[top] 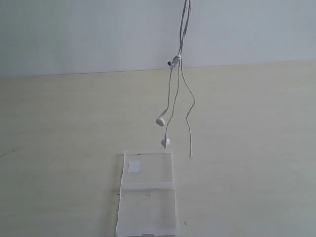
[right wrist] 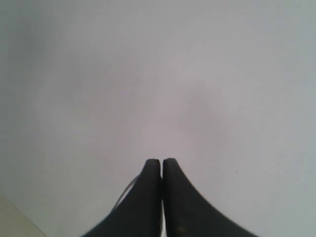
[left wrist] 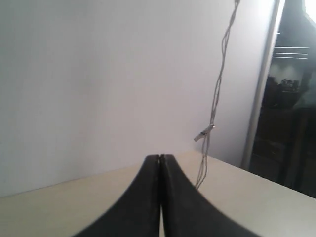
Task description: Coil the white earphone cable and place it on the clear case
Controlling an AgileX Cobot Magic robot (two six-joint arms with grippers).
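The white earphone cable hangs down from above the top edge of the exterior view. Its two earbuds dangle just above the far edge of the clear case, and the plug end hangs to the right of it. The case lies open and flat on the table, with a white label in its far half. My right gripper is shut, and a thin loop of the cable shows beside one finger. My left gripper is shut with nothing in it, and the hanging cable is well ahead of it. Neither gripper appears in the exterior view.
The pale wooden table runs back to a plain white wall. In the left wrist view a metal post and dark shelving stand beyond the table's edge.
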